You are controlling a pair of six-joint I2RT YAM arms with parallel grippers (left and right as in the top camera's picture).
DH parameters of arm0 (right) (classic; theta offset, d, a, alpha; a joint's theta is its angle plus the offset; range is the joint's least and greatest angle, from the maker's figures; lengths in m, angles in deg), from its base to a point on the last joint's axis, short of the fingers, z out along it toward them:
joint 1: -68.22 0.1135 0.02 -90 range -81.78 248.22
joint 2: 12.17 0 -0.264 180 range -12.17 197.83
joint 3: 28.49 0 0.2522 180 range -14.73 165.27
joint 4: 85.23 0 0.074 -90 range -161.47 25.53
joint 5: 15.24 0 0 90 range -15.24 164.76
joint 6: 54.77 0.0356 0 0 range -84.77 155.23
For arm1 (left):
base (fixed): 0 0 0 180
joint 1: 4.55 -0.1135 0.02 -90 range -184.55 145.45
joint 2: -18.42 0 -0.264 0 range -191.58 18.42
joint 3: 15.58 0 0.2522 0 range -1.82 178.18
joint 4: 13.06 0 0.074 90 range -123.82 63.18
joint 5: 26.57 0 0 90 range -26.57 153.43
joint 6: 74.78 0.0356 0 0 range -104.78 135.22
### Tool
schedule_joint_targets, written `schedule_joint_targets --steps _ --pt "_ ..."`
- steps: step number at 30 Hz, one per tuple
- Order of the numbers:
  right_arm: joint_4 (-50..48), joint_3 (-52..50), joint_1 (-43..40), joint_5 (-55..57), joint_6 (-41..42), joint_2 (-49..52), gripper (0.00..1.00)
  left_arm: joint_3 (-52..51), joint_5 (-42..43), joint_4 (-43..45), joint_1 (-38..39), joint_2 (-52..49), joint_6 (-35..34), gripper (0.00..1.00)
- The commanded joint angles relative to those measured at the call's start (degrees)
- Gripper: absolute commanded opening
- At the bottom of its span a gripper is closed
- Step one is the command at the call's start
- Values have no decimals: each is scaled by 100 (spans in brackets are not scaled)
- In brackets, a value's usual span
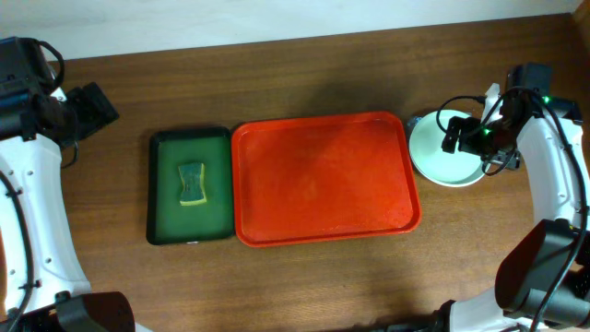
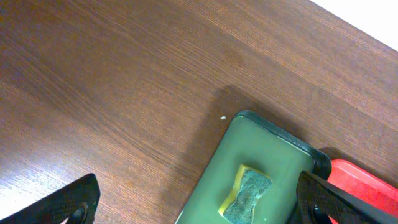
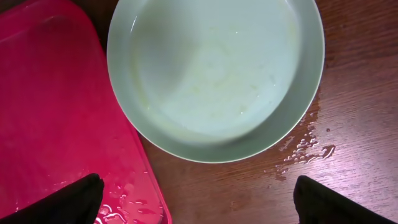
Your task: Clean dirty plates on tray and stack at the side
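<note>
The red-orange tray lies mid-table with nothing on it, its surface wet. Just right of it, a pale mint-green plate rests on the wooden table, filling the top of the right wrist view. I cannot tell whether other plates lie under it. My right gripper hovers over the plate, open, with nothing between its fingers. My left gripper is at the far left, open and empty, above bare wood beside the green tray.
A dark green tray holding a yellow-and-green sponge sits against the red tray's left side; the sponge also shows in the left wrist view. Water drops lie on the table by the plate.
</note>
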Motion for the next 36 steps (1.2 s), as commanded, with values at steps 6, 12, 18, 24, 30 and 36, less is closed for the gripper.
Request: schedule_joint_targets --steps 6,12,18,24,30,36 --pt "2 74 24 9 -52 -17 98 -15 -24 -7 -17 -26 -57 99" --pt "2 72 221 11 -52 -518 98 -15 -24 -7 -17 -26 -57 99" --pt "2 72 1443 11 -52 -2529 99 -15 -24 -7 -17 -26 -57 99" --pt "9 72 2765 11 -52 -4758 98 -15 -24 -7 -17 -26 -59 99" --pt "55 31 2920 74 -251 -6902 98 -15 -24 -7 -17 -26 -57 99" --pt "-2522 -2162 2898 63 -411 -8830 98 -15 -24 -7 -17 -26 -57 99"
